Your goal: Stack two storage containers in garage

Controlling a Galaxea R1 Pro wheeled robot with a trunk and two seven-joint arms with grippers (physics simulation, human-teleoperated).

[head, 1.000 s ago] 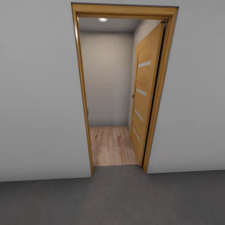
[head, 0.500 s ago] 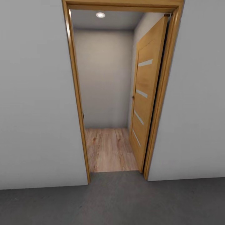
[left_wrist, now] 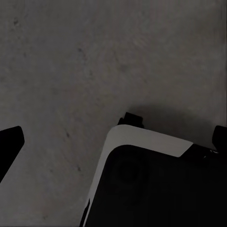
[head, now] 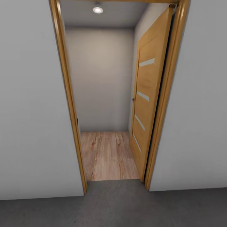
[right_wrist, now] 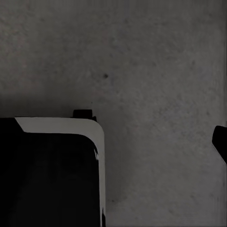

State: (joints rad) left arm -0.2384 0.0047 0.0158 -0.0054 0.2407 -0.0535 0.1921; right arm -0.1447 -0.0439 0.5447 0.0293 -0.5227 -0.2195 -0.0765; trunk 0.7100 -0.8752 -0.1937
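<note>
Left gripper (left_wrist: pixel 113 142): two dark fingertips at opposite edges of the left wrist view, wide apart, nothing between them but floor (left_wrist: pixel 94 56). Holding nothing, touching nothing visible.

Right gripper: one dark fingertip (right_wrist: pixel 220 142) shows at the frame edge in the right wrist view; can't tell how far open it is. Nothing seen in its grip.

Both wrist views look down on dark grey speckled concrete, rough matte texture. Each also catches a rounded corner of the robot base (left_wrist: pixel 156 189): black top, pale grey rim, small black tab sticking out at its far edge. The other base corner in the right wrist view (right_wrist: pixel 52 165).

Head view: facing an open doorway (head: pixel 107 94) in a plain white-grey wall (head: pixel 31 110).
- Frame (head: pixel 67 94): light wood, smooth, flat rectangular section.
- Door (head: pixel 145 94): same light wood, four narrow slanted glass slits, swung inward against the right side of the opening, small dark handle on its edge.
- Concrete floor runs up to the threshold; beyond it, light wood planks (head: pixel 108 154) with visible grain.
- Small room past the door: plain grey back wall, one round ceiling light (head: pixel 97 9) lit.

No containers visible; robot sits on the garage concrete side of the door.
</note>
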